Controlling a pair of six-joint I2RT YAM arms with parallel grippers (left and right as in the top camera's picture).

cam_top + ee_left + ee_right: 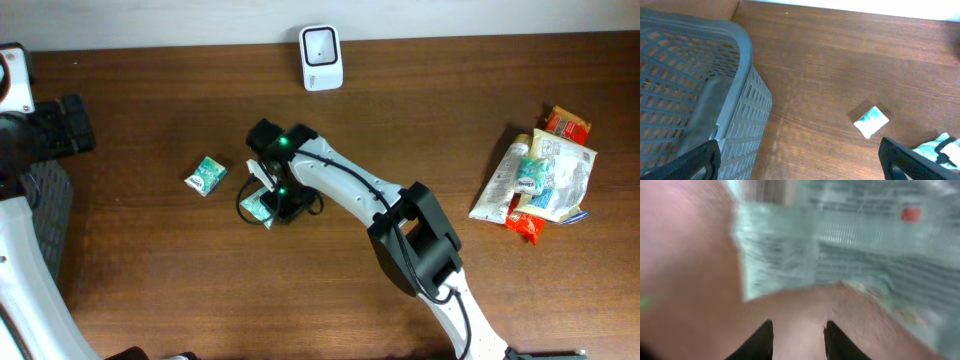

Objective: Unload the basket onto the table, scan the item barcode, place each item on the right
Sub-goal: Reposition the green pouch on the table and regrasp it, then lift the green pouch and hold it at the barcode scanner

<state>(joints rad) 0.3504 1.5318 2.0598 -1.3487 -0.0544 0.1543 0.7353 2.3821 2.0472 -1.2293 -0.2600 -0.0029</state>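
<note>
A crinkled green-and-white packet lies on the wooden table left of centre. My right gripper hangs low over its right edge. In the blurred right wrist view the packet fills the top. The right gripper stands narrowly open, with only bare wood between its dark fingertips. A white barcode scanner stands at the table's back edge. My left gripper is wide open and holds nothing. It hovers at the far left, beside the basket.
A smaller green-and-white packet lies left of the right gripper. A grey mesh basket stands at the table's left end. A pile of packets and a tube sits at the right.
</note>
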